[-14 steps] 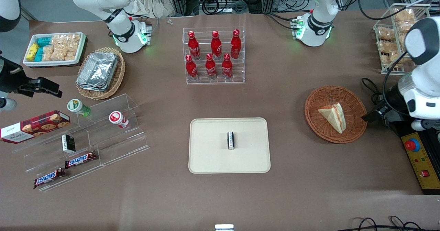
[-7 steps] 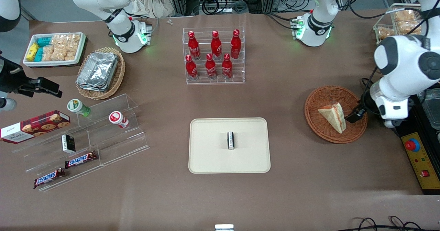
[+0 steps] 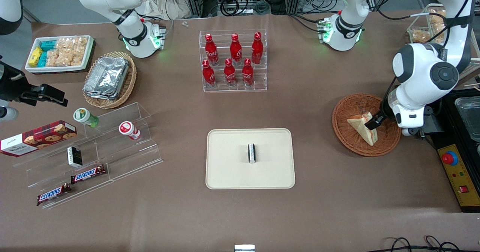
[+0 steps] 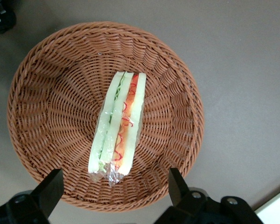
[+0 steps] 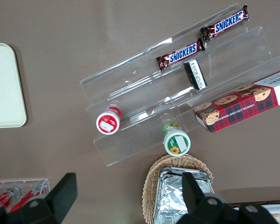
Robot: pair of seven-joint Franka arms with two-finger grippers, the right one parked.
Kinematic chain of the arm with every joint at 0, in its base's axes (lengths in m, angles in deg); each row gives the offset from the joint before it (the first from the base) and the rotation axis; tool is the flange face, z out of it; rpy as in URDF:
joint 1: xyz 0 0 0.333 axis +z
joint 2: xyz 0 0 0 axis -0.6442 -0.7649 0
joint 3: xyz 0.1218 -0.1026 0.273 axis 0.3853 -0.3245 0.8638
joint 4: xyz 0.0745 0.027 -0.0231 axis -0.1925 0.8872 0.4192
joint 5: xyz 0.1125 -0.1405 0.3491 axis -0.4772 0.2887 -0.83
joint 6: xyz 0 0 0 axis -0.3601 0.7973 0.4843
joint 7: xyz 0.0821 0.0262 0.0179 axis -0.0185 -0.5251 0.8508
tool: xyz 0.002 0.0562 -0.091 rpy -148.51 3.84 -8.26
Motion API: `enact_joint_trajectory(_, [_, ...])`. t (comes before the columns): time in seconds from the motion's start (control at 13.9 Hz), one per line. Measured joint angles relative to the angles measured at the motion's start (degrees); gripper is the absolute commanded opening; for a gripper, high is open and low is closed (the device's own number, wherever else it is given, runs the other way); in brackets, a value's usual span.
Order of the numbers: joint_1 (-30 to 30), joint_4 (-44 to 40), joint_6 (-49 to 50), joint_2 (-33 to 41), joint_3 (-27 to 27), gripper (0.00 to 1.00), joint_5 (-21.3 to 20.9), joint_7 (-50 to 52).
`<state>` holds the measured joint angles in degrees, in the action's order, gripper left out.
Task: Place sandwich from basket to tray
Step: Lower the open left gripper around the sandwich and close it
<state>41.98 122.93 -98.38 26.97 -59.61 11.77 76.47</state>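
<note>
left wrist view: my gripper (image 4: pixel 113 196) hangs above the wicker basket (image 4: pixel 42 93), fingers (image 4: pixel 49 189) spread apart | wrapped sandwich (image 4: pixel 117 126) lies in basket, untouched | tray (image 3: pixel 228 169) well apart, nearer the table's middle

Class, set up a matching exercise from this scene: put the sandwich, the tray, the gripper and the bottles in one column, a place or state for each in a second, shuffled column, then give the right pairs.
Things:
1. sandwich
2. tray
3. gripper
4. bottles

Places or states:
A. open, above the basket
B. standing in a clear rack
C. lying in the basket
D. holds one small dark packet

Pairs: 1-C, 2-D, 3-A, 4-B
</note>
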Motion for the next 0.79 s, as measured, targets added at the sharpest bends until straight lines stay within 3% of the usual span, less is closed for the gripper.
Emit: enact_joint_trajectory(0.79, [0.00, 4.52, -7.89, -3.85, 0.00, 1.00, -0.14, 0.00])
